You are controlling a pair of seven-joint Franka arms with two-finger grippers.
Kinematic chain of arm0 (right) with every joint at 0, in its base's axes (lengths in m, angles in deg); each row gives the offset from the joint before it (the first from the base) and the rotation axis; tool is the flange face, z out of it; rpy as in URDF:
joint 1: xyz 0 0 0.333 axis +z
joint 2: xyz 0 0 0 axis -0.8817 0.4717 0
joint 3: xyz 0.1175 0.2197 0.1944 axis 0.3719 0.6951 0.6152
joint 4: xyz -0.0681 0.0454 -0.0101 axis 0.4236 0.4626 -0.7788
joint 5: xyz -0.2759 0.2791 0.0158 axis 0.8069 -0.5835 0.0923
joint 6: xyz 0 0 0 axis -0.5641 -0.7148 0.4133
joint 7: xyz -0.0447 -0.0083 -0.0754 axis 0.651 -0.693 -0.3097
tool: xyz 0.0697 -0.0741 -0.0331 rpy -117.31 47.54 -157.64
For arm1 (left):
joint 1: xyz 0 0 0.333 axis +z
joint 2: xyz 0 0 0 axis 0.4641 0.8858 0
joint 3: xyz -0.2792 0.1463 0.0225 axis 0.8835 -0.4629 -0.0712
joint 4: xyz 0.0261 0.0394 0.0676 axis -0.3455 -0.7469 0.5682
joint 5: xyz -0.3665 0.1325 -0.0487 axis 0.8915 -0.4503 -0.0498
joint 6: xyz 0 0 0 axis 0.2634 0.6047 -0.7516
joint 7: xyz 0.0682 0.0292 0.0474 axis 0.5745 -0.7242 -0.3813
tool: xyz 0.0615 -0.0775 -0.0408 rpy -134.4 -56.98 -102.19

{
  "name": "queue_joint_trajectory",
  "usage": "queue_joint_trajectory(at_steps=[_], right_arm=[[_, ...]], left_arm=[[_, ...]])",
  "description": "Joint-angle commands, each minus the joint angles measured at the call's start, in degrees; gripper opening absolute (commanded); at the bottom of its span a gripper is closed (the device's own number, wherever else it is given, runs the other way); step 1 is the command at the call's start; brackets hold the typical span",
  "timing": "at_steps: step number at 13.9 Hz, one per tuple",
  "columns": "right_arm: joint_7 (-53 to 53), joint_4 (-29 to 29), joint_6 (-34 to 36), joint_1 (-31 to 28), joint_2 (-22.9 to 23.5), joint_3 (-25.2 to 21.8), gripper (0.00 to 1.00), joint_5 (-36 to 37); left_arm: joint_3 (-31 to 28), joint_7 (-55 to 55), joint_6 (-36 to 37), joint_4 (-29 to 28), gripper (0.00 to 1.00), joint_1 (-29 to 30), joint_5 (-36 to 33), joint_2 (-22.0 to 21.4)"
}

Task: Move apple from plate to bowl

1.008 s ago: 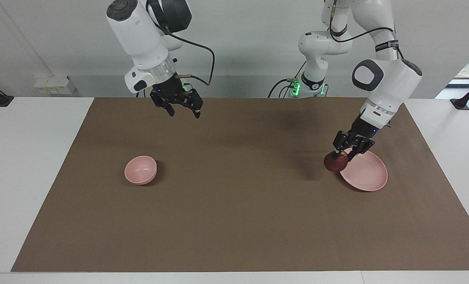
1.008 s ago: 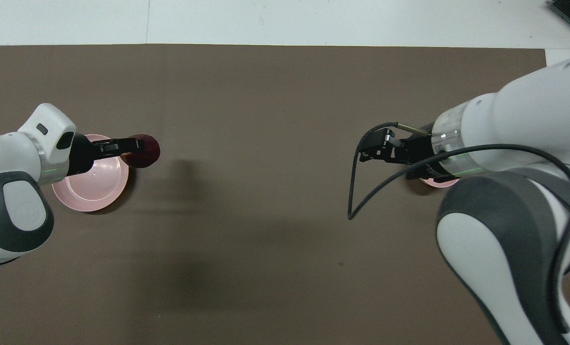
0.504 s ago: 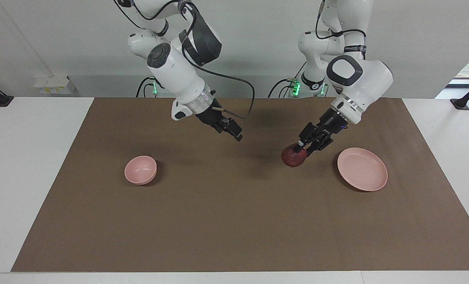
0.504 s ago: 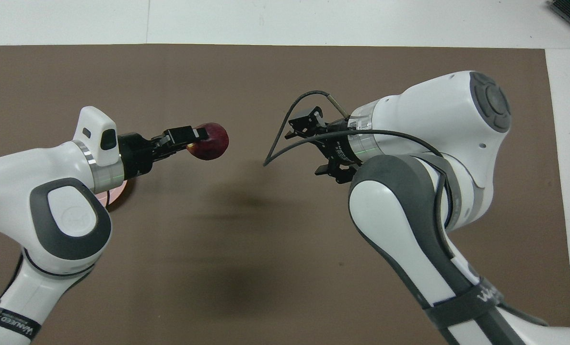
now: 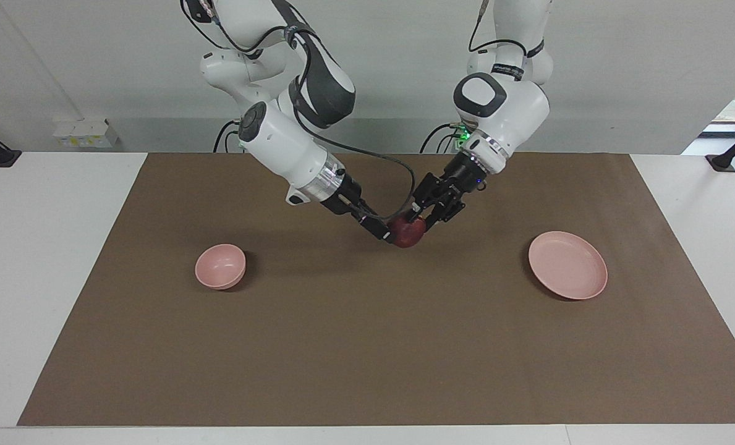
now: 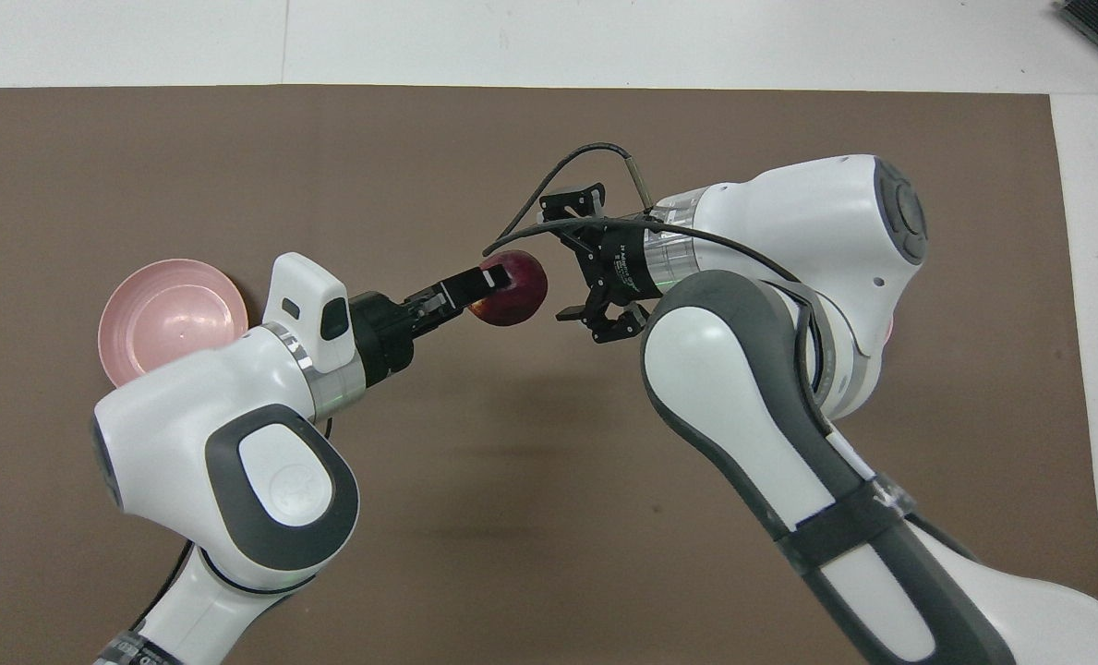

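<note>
Over the middle of the desk (image 5: 46, 259), between plate (image 5: 568, 265) and bowl (image 5: 220, 266), the left pincer (image 5: 418, 221) is clamped on the apple (image 5: 408, 233) and holds it in the air. The right pincer (image 5: 384, 233) stands apart, right at the apple's side toward the bowl. Plate and bowl both sit bare on the brown mat (image 5: 367, 346).

We're in a robotics lab: two white arms (image 5: 293, 154) bolted by a white table (image 5: 46, 259), brown mat (image 5: 367, 346) on it, bare grey wall (image 5: 392, 68) above the table, cabling (image 5: 367, 154) beside the arms.
</note>
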Motion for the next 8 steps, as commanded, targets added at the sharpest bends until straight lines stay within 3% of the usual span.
queue_joint_trajectory(at_steps=[1,6,8], right_arm=[[0.93,0.55,-1.18,0.08,0.2,0.11,1.0,-1.72],[0.76,-0.06,-0.39,0.26,0.11,0.2,1.0,-1.63],[0.58,-0.15,0.13,1.23,0.11,0.11,1.0,-1.54]], left_arm=[[1.76,0.68,-2.26,1.15,0.0,-0.45,1.99,-0.03],[3.7,0.59,-2.97,2.55,0.0,-0.27,2.96,-0.3],[5.11,0.59,-4.01,6.31,0.0,-0.36,4.61,0.23]])
